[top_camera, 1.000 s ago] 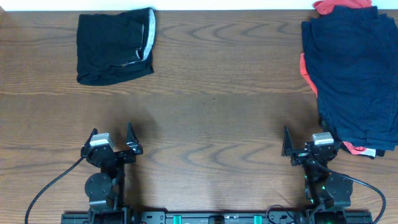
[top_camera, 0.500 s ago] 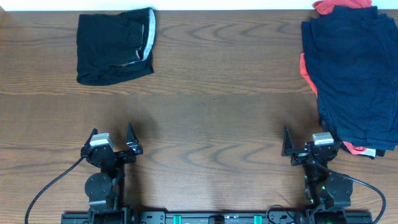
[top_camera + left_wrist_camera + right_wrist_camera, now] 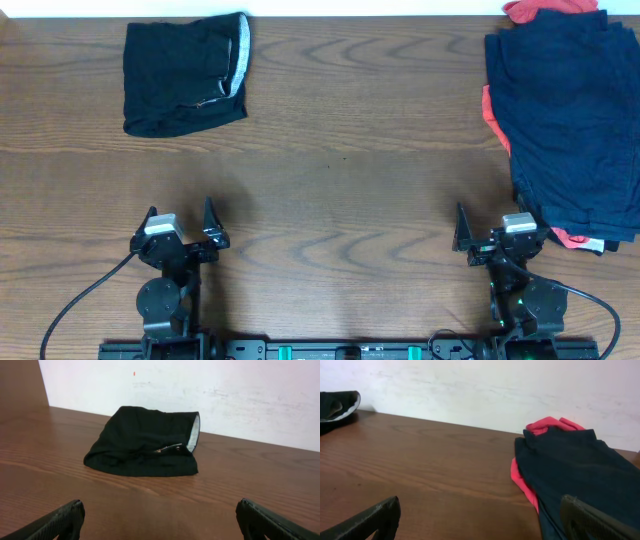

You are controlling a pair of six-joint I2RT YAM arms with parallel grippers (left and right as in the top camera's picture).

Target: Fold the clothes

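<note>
Clothes: navy pile [image 3: 570, 120] over a red-orange piece [image 3: 545, 10], far right of the worktop [image 3: 340, 150]; black piece [image 3: 185, 75] with grey band, far left, compactly bundled.

Left hand [image 3: 180, 218], right hand [image 3: 502, 232]: both spread wide, empty, near edge, unmoved over the last second; folding judged not begun.

Left wrist view shows a metallic glint on the black piece [image 3: 145, 442]. Right wrist view shows red-orange underlying navy [image 3: 570, 475].

One black garment [image 3: 180, 75], one navy pile [image 3: 570, 110], one red-orange piece [image 3: 535, 10]
</note>
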